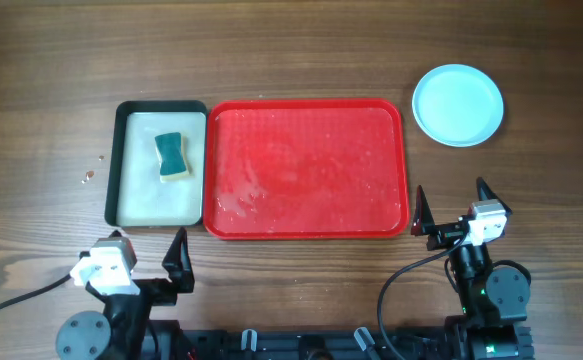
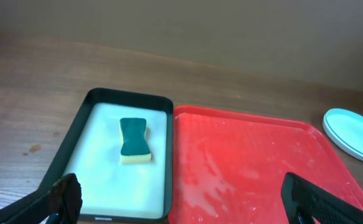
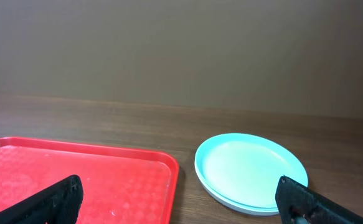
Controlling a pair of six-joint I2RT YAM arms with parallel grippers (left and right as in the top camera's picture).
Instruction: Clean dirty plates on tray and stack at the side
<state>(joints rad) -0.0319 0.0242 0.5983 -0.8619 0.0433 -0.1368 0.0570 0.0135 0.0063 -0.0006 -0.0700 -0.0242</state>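
Plates (image 1: 458, 104) stacked just beside red tray (image 1: 306, 170)

Soft light, perhaps glare on tray (image 1: 311, 150)

I'm looking across all three of my views and I'm finding no text, label, brand, number or sign that I can read.
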